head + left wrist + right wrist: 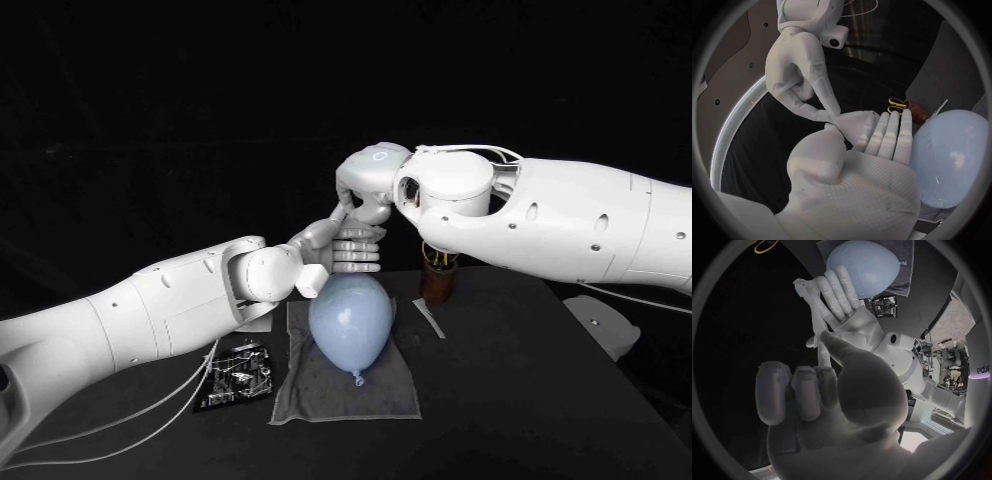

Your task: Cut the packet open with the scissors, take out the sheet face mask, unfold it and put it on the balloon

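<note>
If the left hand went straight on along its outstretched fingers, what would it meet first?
Likely the yellow-handled scissors, upright in the brown holder beyond the left hand; depth is unclear.

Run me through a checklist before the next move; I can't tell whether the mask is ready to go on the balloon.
1. Balloon resting on the grey towel, knot toward the robot: ok.
2. Left hand and right hand meeting above the balloon's far end: ok.
3. Sheet face mask held between them: cannot tell; something pale sits where they touch.
4. Mask spread open: not ok; whatever they pinch is small and bunched.
5. Scissors parked beyond the balloon, away from both hands: ok.
6. Packet lying beside the towel, off the balloon: ok.
</note>
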Robot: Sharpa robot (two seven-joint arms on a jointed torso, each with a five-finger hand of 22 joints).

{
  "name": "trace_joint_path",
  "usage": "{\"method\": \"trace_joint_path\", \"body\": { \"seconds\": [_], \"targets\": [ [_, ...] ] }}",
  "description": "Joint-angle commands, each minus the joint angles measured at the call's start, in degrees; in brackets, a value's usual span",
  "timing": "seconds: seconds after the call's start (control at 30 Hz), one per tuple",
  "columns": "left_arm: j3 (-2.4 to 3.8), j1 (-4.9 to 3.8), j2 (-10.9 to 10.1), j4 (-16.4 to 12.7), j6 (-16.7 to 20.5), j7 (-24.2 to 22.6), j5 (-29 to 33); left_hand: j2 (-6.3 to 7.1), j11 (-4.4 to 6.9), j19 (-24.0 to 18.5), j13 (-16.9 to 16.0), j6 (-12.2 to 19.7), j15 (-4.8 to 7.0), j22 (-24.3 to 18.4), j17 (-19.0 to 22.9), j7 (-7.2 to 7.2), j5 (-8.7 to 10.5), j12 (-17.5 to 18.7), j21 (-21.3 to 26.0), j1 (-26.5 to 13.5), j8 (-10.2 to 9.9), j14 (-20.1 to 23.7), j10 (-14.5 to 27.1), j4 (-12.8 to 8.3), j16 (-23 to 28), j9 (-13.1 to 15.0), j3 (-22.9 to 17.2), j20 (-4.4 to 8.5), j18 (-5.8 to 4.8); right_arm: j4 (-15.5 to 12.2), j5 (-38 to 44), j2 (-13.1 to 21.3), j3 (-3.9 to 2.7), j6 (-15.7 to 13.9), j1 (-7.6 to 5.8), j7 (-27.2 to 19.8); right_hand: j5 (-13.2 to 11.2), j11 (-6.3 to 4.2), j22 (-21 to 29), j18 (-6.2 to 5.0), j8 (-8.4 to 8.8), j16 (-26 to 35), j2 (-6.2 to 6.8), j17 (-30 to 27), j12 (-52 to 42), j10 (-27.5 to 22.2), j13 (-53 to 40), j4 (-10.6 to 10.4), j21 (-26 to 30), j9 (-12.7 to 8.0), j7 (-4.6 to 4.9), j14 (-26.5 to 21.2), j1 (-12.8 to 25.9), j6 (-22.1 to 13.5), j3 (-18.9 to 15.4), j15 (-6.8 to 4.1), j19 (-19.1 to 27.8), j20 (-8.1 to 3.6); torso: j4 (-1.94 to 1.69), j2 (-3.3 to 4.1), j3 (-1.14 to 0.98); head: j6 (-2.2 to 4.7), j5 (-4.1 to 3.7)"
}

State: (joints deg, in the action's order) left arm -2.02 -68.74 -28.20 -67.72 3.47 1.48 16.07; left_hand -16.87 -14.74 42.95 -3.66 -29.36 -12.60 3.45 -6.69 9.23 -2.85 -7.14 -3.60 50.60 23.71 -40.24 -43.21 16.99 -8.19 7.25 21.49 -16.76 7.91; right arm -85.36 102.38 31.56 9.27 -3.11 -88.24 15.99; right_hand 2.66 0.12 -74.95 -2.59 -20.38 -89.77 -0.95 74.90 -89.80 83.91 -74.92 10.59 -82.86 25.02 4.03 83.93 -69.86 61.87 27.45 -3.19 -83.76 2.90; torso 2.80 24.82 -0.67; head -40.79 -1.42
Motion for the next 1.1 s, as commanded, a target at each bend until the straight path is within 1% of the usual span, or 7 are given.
{"method": "trace_joint_path", "body": {
  "seconds": [0.03,0.5,0.63,0.7,0.8,0.93,1.1],
  "targets": [
    [0.09,0.09,0.38,0.89,-1.15,-3.03,3.04,-0.1,0.1,-0.38,-0.03,0.1,-0.16,-0.06,0.07,7.88,0.15,0.29,0.22,-1.02,-0.28,0.47,0.48,0.02,0.32,-0.08,-0.1,0.03,-0.74,-1.55,1.63,0.49,-0.05,-0.61,-0.08,0.88,0.14,-0.33,-7.55,0.44,-0.05,-0.23,-0.25,15.1,-0.2,6.09,-15.08,-0.03,-0.14,0.08,-0.02,6.07,-0.27,0.28,0.4,-0.1,-1.78,0.03,0.03,-0.04,0.02,0.18,-0.01],
    [0.1,0.24,-0.1,2.91,-0.82,-4.24,4.69,-0.16,0.16,0.63,-0.09,-0.63,-0.08,0.08,-0.09,7.88,0.14,0.25,-0.04,-2.89,-0.01,-0.77,0.1,0.01,0.17,-0.01,-0.38,0.07,-0.57,-6.22,1.55,3.2,-0.04,1.14,-0.09,2.89,0.13,-0.34,-7.58,0.45,-0.08,-0.23,-0.16,15.1,-0.2,6.09,-15.08,-0.02,-0.16,0.1,-0.03,6.07,-0.24,0.28,0.55,-0.11,-1.79,0.03,0.04,0.0,0.03,0.29,-0.2],
    [0.1,0.24,-0.28,2.78,-1.67,-3.72,4.73,-0.16,0.18,0.96,-0.1,-0.83,-0.05,0.11,-0.14,7.88,0.14,0.22,-0.1,-3.02,0.09,-1.11,-0.01,-0.01,0.1,0.01,-0.52,0.08,-0.51,-5.16,0.0,2.7,0.1,-1.88,0.01,2.71,0.12,-0.22,-7.0,0.27,0.34,-0.23,0.18,15.1,-0.2,6.09,-15.08,-1.1,0.43,-0.01,0.15,6.07,1.03,-0.76,0.88,-0.08,-1.43,0.03,-0.01,-0.01,0.01,0.32,-0.17],
    [0.1,0.25,-0.38,2.53,-2.12,-3.4,4.7,-0.16,0.19,1.26,-0.1,-0.96,-0.03,0.14,-0.15,7.88,0.13,0.2,-0.15,-2.99,0.14,-1.22,-0.09,-0.05,0.08,0.03,-0.67,0.08,-0.46,-4.24,-1.3,2.22,0.24,-4.23,0.21,2.22,-0.03,0.39,-5.89,-0.03,1.71,-0.23,1.25,15.1,0.51,5.81,-14.61,-2.73,1.54,-0.57,0.81,6.07,3.26,-2.95,-0.13,0.23,-0.72,0.16,-0.02,-0.01,-0.01,0.39,-0.1],
    [0.1,0.25,-0.54,2.11,-2.34,-3.23,4.6,-0.19,0.2,1.7,-0.09,-1.21,0.01,0.17,-0.16,7.88,0.13,0.2,-0.24,-2.76,0.18,-1.42,-0.24,-0.06,0.07,0.03,-1.36,0.08,-0.3,-3.11,-3.01,1.62,0.42,-7.15,0.68,1.34,0.05,2.38,-3.65,-0.57,5.72,-0.23,6.47,15.1,4.51,4.05,-12.04,-6.61,3.85,-2.3,3.28,6.07,9.32,-8.66,-4.76,1.74,0.79,1.0,-0.15,0.04,-0.03,0.38,-0.12],
    [0.1,0.25,-0.71,1.86,-2.05,-3.35,4.52,-0.16,0.21,1.73,-0.07,-1.31,0.01,0.15,-0.14,7.87,0.13,0.24,-0.22,-2.45,0.14,-1.39,-0.28,-0.09,0.13,0.01,-1.85,0.06,-0.23,-2.15,-4.48,1.07,0.63,-9.44,1.38,0.39,0.13,2.96,-2.84,-0.87,7.98,-0.23,8.63,15.1,5.28,3.61,-11.58,-9.23,4.87,-3.17,3.86,6.07,9.31,-11.05,-7.41,2.39,1.41,1.96,-0.06,0.05,0.0,0.23,0.03],
    [0.1,0.25,-0.87,1.77,-1.87,-3.6,4.49,-0.15,0.21,1.76,-0.06,-1.42,0.02,0.14,-0.13,7.87,0.13,0.28,-0.19,-2.09,0.11,-1.47,-0.33,-0.09,0.19,-0.01,-2.37,0.05,-0.19,-1.71,-5.73,0.92,0.85,-10.56,2.01,-0.21,0.1,3.45,-2.45,-1.05,9.48,-0.23,9.64,15.1,5.71,3.34,-11.32,-12.73,5.5,-3.78,4.32,6.07,7.84,-12.02,-10.59,2.85,1.7,2.6,-0.06,0.03,0.02,0.1,0.05]
  ]
}}
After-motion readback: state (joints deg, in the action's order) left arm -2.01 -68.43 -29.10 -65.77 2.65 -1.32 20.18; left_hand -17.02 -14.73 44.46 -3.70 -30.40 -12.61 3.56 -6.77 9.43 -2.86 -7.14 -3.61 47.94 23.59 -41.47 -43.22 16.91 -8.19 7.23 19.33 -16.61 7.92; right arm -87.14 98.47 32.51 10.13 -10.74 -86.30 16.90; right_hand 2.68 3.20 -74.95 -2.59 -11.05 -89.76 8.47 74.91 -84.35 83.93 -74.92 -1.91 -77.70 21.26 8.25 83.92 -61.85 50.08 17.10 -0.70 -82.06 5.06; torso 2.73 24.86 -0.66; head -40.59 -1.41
